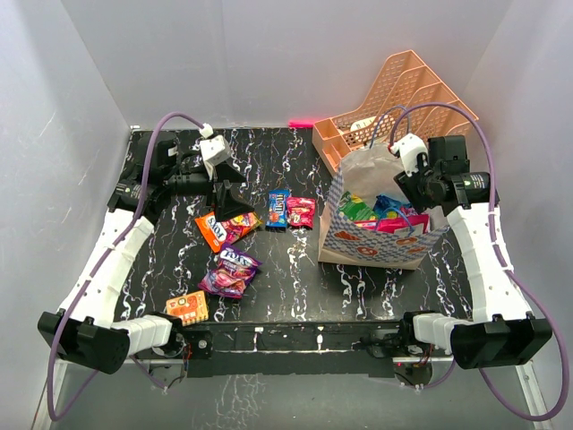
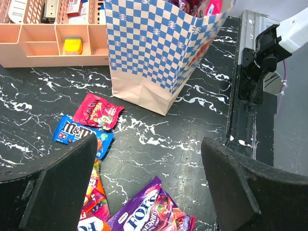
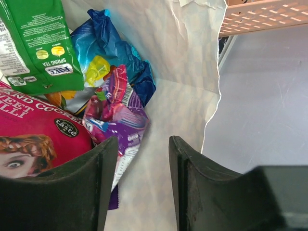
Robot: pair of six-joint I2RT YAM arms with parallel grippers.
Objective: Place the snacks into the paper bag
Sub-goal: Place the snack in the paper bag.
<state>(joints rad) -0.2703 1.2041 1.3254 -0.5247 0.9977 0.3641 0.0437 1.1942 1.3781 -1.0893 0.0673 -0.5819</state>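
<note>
The paper bag (image 1: pixel 365 172) stands at the right with several snacks in it. My right gripper (image 1: pixel 410 193) is open and empty at the bag's mouth. In the right wrist view (image 3: pixel 142 159) it hangs over the bag's inner wall (image 3: pixel 178 62), beside a purple packet (image 3: pixel 118 120), a green box (image 3: pixel 36 43), a blue packet (image 3: pixel 120 53) and a pink packet (image 3: pixel 38 139). My left gripper (image 1: pixel 235 206) is open and empty above the table (image 2: pixel 149 183). On the table lie a purple Fox's packet (image 1: pixel 230 271) (image 2: pixel 149 214), a blue M&M's packet (image 1: pixel 278 210) (image 2: pixel 79 134), a red-pink packet (image 1: pixel 301 212) (image 2: pixel 97 110), an orange packet (image 1: pixel 212 231) and a small orange box (image 1: pixel 187 307).
A peach mesh organizer (image 1: pixel 398 98) stands behind the bag at the back right; it also shows in the left wrist view (image 2: pixel 48 33). White walls enclose the black marbled table (image 1: pixel 295 278). A metal rail (image 2: pixel 250 72) runs along the table's near edge.
</note>
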